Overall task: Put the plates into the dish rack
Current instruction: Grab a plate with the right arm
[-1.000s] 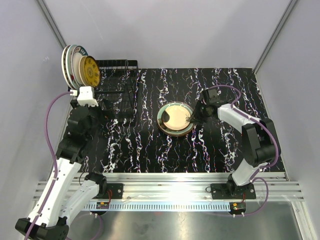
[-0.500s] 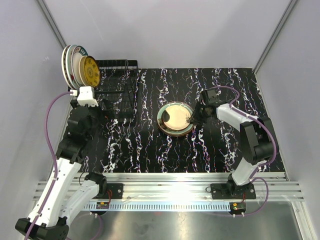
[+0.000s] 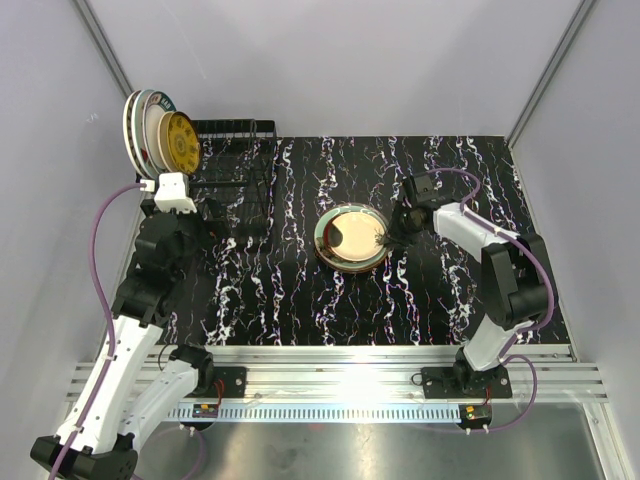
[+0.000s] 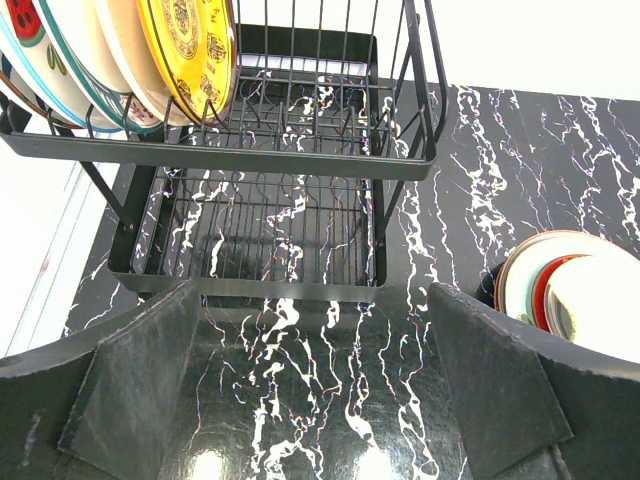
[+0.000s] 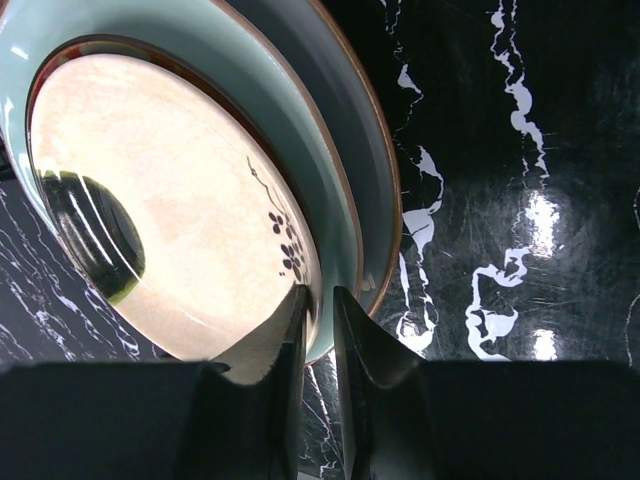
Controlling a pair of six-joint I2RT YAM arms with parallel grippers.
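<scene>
Black wire dish rack (image 3: 235,178) is recorded at ten o'clock on the table. Its left end is hidden behind upright round plates (image 3: 150,130). These are cropped at the top of the left wrist view, and only the frontmost yellow plate with dark medallions (image 4: 190,45) is read clearly. A flat stack of round plates (image 3: 352,237) is noted near the table centre. Its lower members show as rims only, and it is cut off at three o'clock in the left wrist view. The cream top plate on a wider pale green plate (image 5: 180,200) is straddled at its three o'clock edge by the right gripper (image 5: 318,300). The jaws are nearly together, but whether the rim is pinched cannot be told. The left gripper (image 4: 312,300) is held wide apart and empty at seven o'clock of the rack. The black, white-veined tabletop (image 3: 300,290) is enclosed by pale grey walls (image 3: 340,70). Rack slots right of the loaded plates are free, and open tabletop lies between rack and stack.
</scene>
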